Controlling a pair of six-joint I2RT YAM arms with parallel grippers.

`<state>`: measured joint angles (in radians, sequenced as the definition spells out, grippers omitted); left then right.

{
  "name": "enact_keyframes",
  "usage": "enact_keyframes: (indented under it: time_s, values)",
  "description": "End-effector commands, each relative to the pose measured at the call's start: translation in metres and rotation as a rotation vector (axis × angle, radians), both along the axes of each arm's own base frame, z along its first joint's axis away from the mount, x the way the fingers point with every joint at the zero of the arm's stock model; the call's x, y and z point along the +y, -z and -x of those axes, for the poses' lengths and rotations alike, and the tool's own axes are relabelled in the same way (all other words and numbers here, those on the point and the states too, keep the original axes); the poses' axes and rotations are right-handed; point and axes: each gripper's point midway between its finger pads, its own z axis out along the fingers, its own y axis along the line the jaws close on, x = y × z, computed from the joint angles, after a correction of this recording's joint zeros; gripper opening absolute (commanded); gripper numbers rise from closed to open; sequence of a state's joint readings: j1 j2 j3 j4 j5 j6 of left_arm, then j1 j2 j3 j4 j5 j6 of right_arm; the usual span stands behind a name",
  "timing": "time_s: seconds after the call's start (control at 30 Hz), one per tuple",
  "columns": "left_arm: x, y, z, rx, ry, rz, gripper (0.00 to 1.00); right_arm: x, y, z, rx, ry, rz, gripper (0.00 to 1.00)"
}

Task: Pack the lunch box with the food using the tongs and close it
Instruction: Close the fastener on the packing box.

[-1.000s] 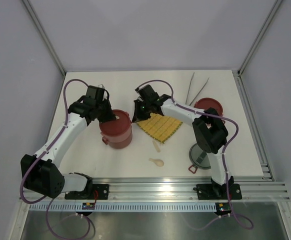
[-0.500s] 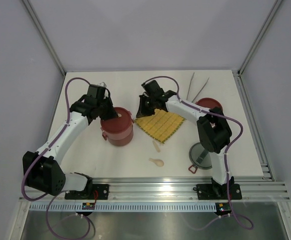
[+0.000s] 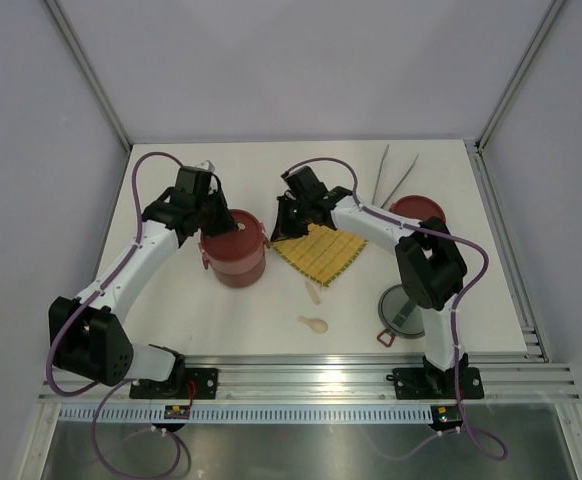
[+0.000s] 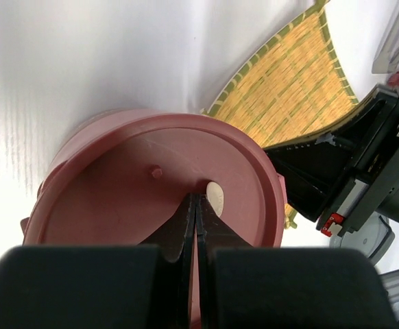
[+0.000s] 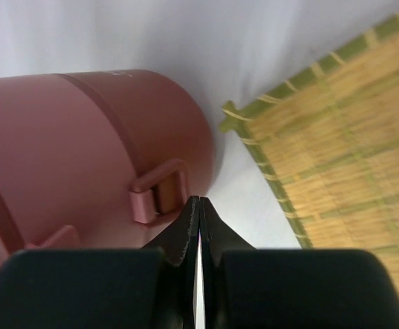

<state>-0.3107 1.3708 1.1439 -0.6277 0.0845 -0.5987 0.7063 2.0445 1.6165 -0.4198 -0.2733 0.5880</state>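
You've one stacked lunch box (image 3: 233, 265), with one tongs (image 3: 381, 175) at its two o'clock. Left fingers (image 4: 179, 236) and right fingers (image 5: 186, 229), two pairs, are each pressed together, pinching nothing.

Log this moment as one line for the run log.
left gripper: shut, over lunch box lid | right gripper: shut, beside lunch box, by mat | tongs: lying far right, unheld | top lid: on
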Motion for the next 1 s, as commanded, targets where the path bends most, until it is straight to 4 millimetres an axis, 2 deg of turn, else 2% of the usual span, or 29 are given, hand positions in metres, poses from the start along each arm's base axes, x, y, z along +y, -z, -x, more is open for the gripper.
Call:
enact_keyframes:
  time_s: [0.0, 0.07, 0.2, 0.23, 0.3, 0.33, 0.37, 0.43, 0.47, 0.57, 0.63, 0.7, 0.73, 0.77, 0.8, 0.93, 0.97]
  values:
    - [0.008, 0.063, 0.039, 0.249, 0.049, -0.087, 0.00, -0.027, -0.032, -0.017, -0.057, 0.094, -0.039, 0.04]
    - [0.007, 0.064, 0.040, 0.252, 0.052, -0.086, 0.00, -0.037, -0.025, -0.018, -0.054, 0.117, 0.001, 0.04]
    - [0.006, 0.064, 0.039, 0.248, 0.056, -0.082, 0.00, -0.035, -0.012, -0.015, -0.027, 0.107, 0.025, 0.02]
    - [0.005, 0.063, 0.039, 0.249, 0.059, -0.080, 0.00, -0.029, -0.008, -0.010, -0.018, 0.092, 0.032, 0.02]
    - [0.005, 0.063, 0.039, 0.247, 0.059, -0.079, 0.00, -0.017, -0.012, -0.007, -0.028, 0.065, 0.029, 0.03]
    - [0.005, 0.062, 0.039, 0.246, 0.059, -0.078, 0.00, -0.010, -0.006, -0.004, -0.022, 0.043, 0.040, 0.03]
    - [0.005, 0.063, 0.038, 0.246, 0.059, -0.078, 0.00, 0.005, -0.013, 0.005, -0.026, 0.005, 0.030, 0.03]
    - [0.005, 0.062, 0.038, 0.245, 0.059, -0.076, 0.00, 0.021, -0.003, 0.015, 0.002, -0.044, 0.031, 0.02]
    - [0.004, 0.063, 0.038, 0.245, 0.061, -0.075, 0.00, 0.036, -0.010, 0.023, 0.002, -0.085, -0.002, 0.02]
    - [0.002, 0.063, 0.036, 0.246, 0.067, -0.064, 0.00, 0.051, -0.021, 0.033, -0.023, -0.135, -0.070, 0.02]
    - [0.000, 0.062, 0.035, 0.242, 0.071, -0.056, 0.00, 0.047, -0.029, 0.031, -0.036, -0.119, -0.086, 0.03]
    - [-0.002, 0.063, 0.033, 0.244, 0.079, -0.057, 0.00, 0.029, -0.020, 0.021, -0.024, -0.064, -0.061, 0.03]
    - [-0.003, 0.061, 0.030, 0.236, 0.084, -0.060, 0.00, 0.021, -0.023, 0.016, -0.024, -0.037, -0.062, 0.03]
    - [-0.004, 0.061, 0.030, 0.240, 0.090, -0.064, 0.00, 0.010, -0.012, 0.016, -0.005, -0.011, -0.042, 0.03]
    - [-0.004, 0.060, 0.028, 0.233, 0.096, -0.070, 0.00, -0.002, -0.011, 0.008, 0.000, 0.024, -0.042, 0.03]
    - [-0.005, 0.048, 0.022, 0.199, 0.117, -0.123, 0.00, -0.033, -0.005, 0.004, -0.009, 0.096, -0.002, 0.03]
    - [-0.008, 0.039, 0.016, 0.171, 0.124, -0.129, 0.00, -0.036, -0.005, 0.004, -0.011, 0.105, 0.005, 0.03]
